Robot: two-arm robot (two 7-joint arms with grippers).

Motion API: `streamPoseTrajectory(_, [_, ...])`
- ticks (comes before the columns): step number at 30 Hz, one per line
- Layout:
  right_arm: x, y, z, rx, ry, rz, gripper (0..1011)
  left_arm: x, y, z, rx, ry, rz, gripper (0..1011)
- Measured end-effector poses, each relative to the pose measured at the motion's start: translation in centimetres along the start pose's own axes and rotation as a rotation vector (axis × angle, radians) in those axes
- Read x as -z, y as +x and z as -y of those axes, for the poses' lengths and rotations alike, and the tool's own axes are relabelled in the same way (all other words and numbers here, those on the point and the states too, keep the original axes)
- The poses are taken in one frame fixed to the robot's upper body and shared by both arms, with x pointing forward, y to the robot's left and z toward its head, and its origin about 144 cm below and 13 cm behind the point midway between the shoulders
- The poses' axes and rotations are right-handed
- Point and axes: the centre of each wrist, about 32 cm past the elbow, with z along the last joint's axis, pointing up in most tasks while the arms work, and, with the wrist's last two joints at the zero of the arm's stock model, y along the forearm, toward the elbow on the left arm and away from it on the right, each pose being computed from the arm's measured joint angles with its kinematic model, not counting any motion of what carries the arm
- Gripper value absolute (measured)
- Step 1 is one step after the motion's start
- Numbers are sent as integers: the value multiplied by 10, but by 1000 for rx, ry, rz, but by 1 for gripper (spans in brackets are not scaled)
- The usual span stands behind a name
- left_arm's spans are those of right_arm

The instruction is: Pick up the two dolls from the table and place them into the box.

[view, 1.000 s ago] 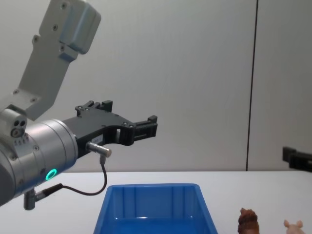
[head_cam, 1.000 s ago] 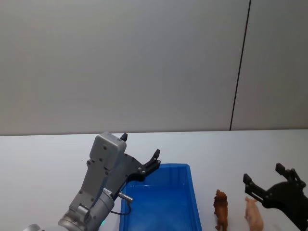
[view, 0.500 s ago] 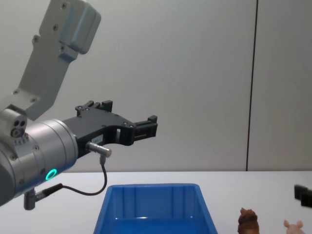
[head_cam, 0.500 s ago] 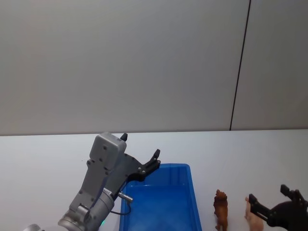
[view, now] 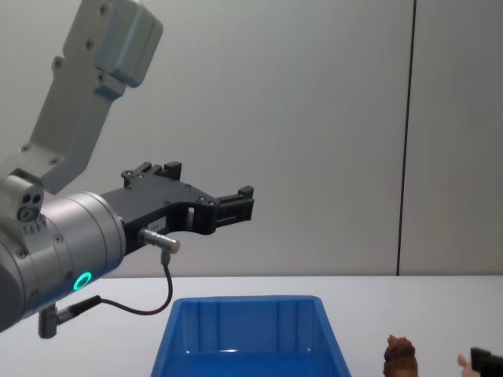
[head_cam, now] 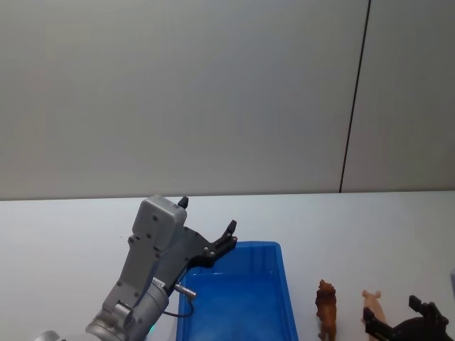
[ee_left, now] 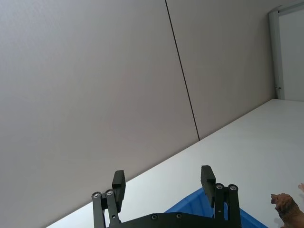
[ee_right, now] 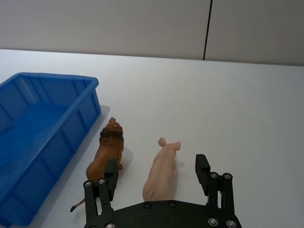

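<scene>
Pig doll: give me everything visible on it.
The pig is pale pink, smooth and plastic-looking, with two small ears and a stout body. It looks upright on the white table, beside the lion but apart from it, outside the box. The open right gripper is close by its rear, not gripping it.

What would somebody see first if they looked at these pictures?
Likely the bright blue box on the white table, with a brown lion and a pink pig standing side by side just to its right. Then the right gripper, open, close behind the pig, and the left gripper, open, held up above the box.
</scene>
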Motion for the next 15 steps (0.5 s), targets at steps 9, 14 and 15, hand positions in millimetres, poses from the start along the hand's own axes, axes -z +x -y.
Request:
streamPoseTrajectory(9, [9,-1,-9,8,-39,-12,1001,0,0,0,0,0,0,1001])
streamPoseTrajectory(14, [13,-1,-13,13,-57,-21,1001,0,0,0,0,0,0,1001])
streamPoseTrajectory(15, [14,0,-14,16,-63,-24,1001,0,0,0,0,0,0,1001])
